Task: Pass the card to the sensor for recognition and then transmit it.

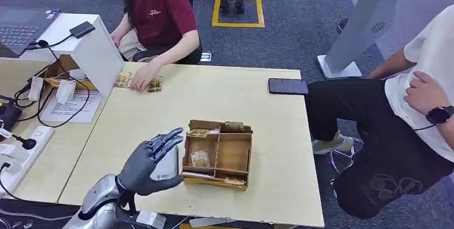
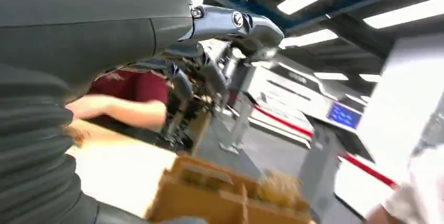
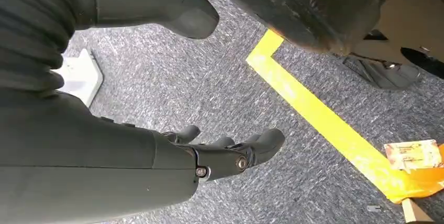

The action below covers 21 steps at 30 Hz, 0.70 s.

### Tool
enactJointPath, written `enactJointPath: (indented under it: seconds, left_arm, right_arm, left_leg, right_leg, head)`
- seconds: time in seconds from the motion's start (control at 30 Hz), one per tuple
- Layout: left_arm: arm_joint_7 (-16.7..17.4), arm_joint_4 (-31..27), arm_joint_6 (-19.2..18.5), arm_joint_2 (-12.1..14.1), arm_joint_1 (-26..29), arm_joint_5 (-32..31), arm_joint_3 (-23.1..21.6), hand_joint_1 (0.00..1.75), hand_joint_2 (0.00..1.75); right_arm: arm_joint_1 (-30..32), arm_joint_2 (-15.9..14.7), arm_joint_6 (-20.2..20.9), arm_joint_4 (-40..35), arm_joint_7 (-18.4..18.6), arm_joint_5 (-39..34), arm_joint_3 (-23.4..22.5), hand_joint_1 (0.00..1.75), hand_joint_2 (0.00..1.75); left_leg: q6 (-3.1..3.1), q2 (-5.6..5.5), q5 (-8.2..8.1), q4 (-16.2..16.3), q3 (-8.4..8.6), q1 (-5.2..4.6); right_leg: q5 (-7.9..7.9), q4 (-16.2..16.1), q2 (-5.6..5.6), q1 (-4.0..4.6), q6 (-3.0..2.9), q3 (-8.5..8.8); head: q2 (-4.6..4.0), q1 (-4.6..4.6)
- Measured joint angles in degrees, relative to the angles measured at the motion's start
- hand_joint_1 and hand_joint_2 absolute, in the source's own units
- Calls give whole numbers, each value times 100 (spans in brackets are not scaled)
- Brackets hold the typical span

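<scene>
Left hand (image 1: 151, 160) holds nothing, fingers (image 1: 166, 139) extended; wooden box (image 1: 217, 154) just beyond fingertips. Right hand (image 3: 225, 150): fingers loosely curled, holding nothing.

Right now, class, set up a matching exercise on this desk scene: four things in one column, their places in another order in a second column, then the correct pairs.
Things:
1. black phone
2. wooden box
3. white device
4. laptop

Places:
A. lying on the table, just left of the compartments
B. far left corner, beyond the white stand
C. flat on the table near its far right edge
D. on the table's near middle, open top, divided inside

Pairs: 1-C, 2-D, 3-A, 4-B
</scene>
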Motion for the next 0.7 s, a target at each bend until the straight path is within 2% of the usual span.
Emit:
enactJointPath:
  seconds: [0.13, 0.3, 0.47, 0.7]
  left_arm:
    - [-22, 63, 72, 0, 69, -74, -382, 0, 175]
    - [-2, 287, 588, -48, 93, -428, -697, 0, 175]
    - [2, 488, 737, -116, 93, -524, -948, 0, 175]
    - [247, 778, 994, -245, 14, -948, -1291, 0, 175]
  right_arm:
    - [-4, 7, 0, 0, 2, 4, -9, 0, 175]
    - [-11, 22, 0, -2, 11, 35, -17, 0, 175]
    - [-16, 24, 0, -9, 35, 44, -17, 0, 175]
    - [-35, 46, 22, -11, 59, 96, -17, 0, 175]
  left_leg:
    - [0, 0, 0, 0, 1, 0]
    - [0, 0, 0, 0, 1, 0]
    - [0, 0, 0, 0, 0, 0]
    - [0, 0, 0, 0, 1, 0]
  right_leg:
    - [0, 0, 0, 0, 0, 0]
    - [0, 0, -1, 0, 0, 1]
    - [0, 0, -1, 0, 0, 0]
    - [0, 0, -1, 0, 0, 0]
  head:
    - [2, 0]
    - [0, -2]
    - [2, 0]
    - [2, 0]
